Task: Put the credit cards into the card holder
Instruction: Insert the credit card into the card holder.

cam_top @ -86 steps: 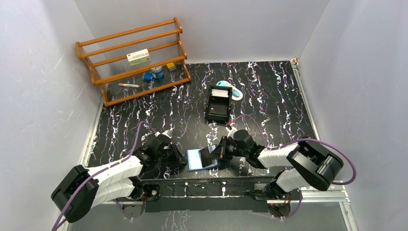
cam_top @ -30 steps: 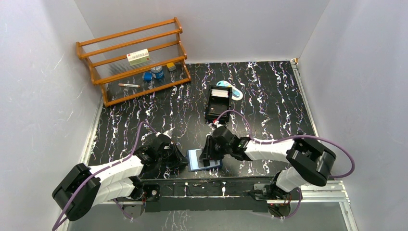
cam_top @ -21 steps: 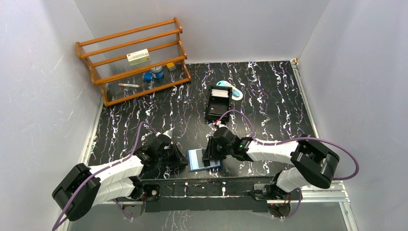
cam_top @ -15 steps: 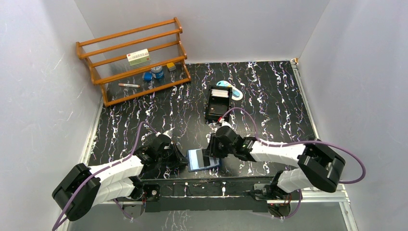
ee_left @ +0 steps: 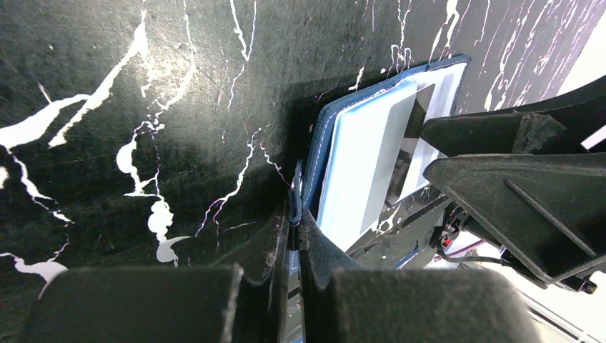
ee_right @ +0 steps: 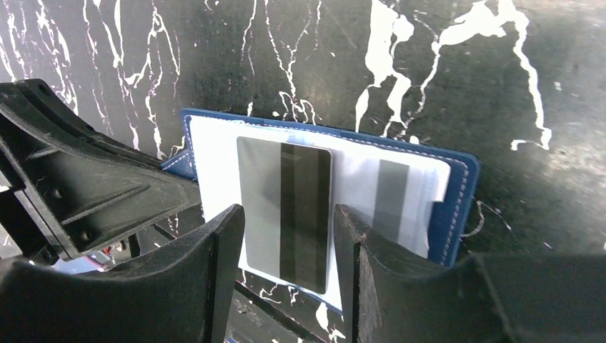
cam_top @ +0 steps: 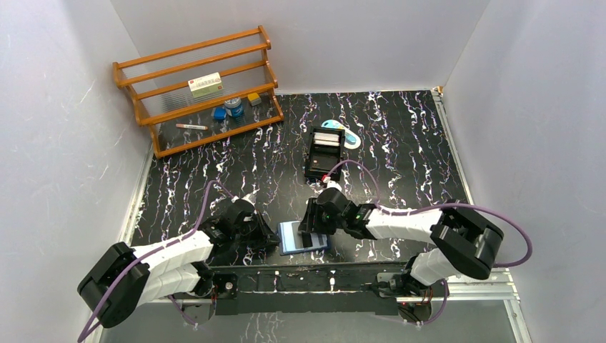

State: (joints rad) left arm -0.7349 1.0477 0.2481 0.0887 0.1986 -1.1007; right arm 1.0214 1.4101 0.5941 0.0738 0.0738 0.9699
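The navy card holder (cam_top: pixel 291 238) (ee_right: pixel 457 207) lies open near the table's front edge, pale pockets up. One grey credit card (ee_right: pixel 286 207) with a dark stripe lies on its pockets; a second (ee_right: pixel 391 200) sits inside a pocket. My right gripper (cam_top: pixel 308 233) (ee_right: pixel 287 214) hovers over the grey card, open, one finger at each long side. My left gripper (cam_top: pixel 274 239) (ee_left: pixel 294 214) is shut on the card holder's (ee_left: pixel 357 164) left edge, pinning it. A pale stack of cards (cam_top: pixel 327 138) rests in the far end of the black tray (cam_top: pixel 321 165).
A wooden rack (cam_top: pixel 193 86) at the back left carries a white-and-red box (cam_top: pixel 205 84) and small items. A teal object (cam_top: pixel 351 141) lies behind the tray. White walls close three sides. A metal rail (cam_top: pixel 336 275) runs just in front of the card holder.
My right gripper's jaws have widened around the grey card, which now lies loose on the card holder. The right wrist shifted slightly left. The left arm has not moved.
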